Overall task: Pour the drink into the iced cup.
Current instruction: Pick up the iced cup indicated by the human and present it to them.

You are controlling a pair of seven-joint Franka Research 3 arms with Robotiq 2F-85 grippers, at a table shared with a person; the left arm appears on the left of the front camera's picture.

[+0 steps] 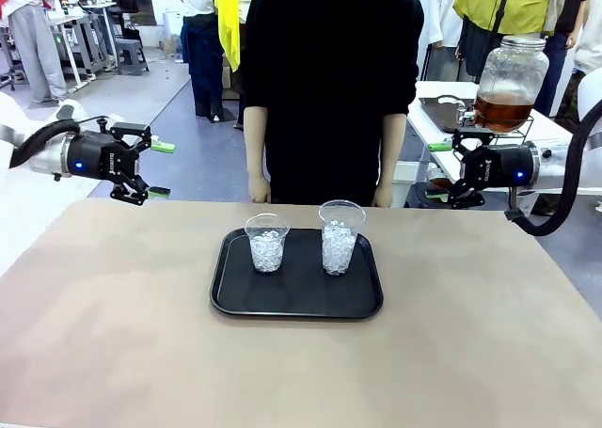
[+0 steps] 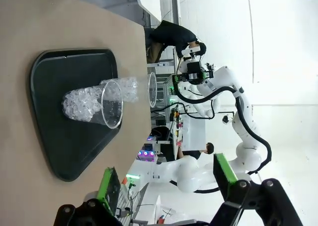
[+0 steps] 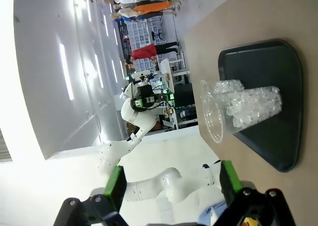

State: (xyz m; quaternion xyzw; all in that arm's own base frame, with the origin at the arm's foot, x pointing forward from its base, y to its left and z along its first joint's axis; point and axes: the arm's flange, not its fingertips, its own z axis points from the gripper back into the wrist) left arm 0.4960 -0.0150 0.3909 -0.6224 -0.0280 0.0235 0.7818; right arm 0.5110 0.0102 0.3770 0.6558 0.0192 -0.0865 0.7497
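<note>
Front view: my left hand (image 1: 161, 169) hangs in the air near the far left corner of the counter (image 1: 113, 334), with the jaws wide and nothing between them. My right hand (image 1: 437, 171) is on the other side, near the far right corner of the counter (also wide, also holding nothing). Both hands point inward, toward each other.

In the middle of the counter lies a black tray (image 1: 230, 296). Two clear cups stand upright on it, both filled with ice. A shorter iced cup (image 1: 267, 245) is at the left and a taller iced cup (image 1: 339, 240) at the right, and they do not touch.

The drink (image 1: 501, 114) is amber-brown and fills the low part of a big clear jar (image 1: 511, 71) with a lid. The jar stands on a wire stand (image 1: 527, 125) behind my right hand, well apart from the tray.

A person (image 1: 329, 71) in black stands at the far edge of the counter, arms down. From the left wrist view, the two cups are farther off, beyond my spread fingers (image 2: 108, 184).
</note>
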